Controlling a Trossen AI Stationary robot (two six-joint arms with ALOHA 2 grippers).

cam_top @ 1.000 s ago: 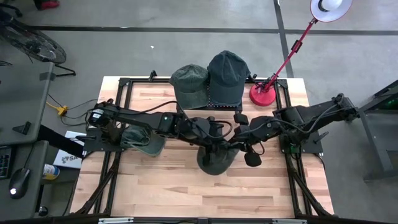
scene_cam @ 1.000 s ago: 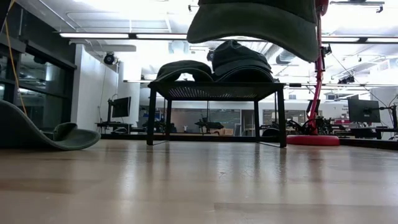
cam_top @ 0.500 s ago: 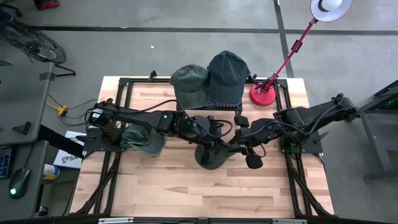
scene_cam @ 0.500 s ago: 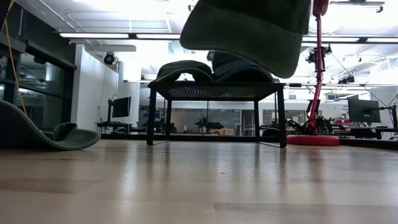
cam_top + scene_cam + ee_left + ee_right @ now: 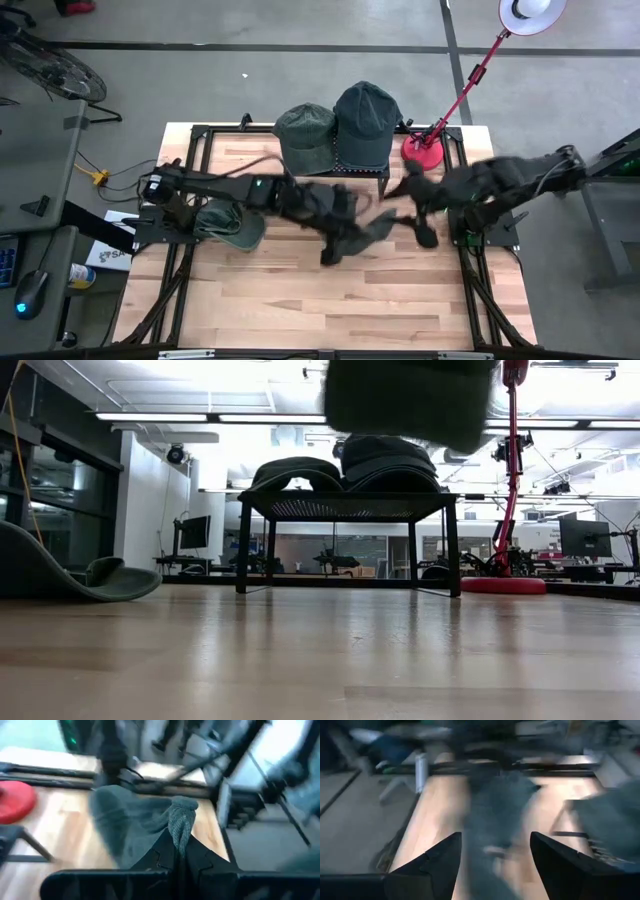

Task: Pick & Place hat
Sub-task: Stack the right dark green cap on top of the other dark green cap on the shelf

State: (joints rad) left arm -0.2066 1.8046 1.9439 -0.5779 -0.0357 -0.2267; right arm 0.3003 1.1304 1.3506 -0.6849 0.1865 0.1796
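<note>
A dark green hat (image 5: 358,238) hangs over the middle of the table, lifted clear; it appears blurred at the top of the low view (image 5: 410,398). My left gripper (image 5: 335,225) is shut on it. My right gripper (image 5: 413,210) stands open just right of the hat, touching nothing; its wrist view shows the blurred hat (image 5: 495,810) beyond the spread fingers. Two more green hats (image 5: 305,135) (image 5: 365,120) sit crown up on a black stand (image 5: 350,170) at the far middle. Another hat (image 5: 235,228) lies on the table at the left. My left gripper pinches a bunched fold of the hat's fabric (image 5: 181,827) between its two shut fingers. The rest of the hat (image 5: 130,827) spreads out beyond the fingertips. The hat is clear of the table.
A red-based lamp (image 5: 428,150) stands at the far right of the table, its red arm slanting up to a white shade. Black frame rails (image 5: 185,260) run along the table's left and right sides. Bare wood lies along the near half of the table.
My right gripper has opened, let go of the hat and drawn back toward the table's right edge. My left gripper has shut on the hat and now holds it alone; the hat has risen and swung toward the far side.
</note>
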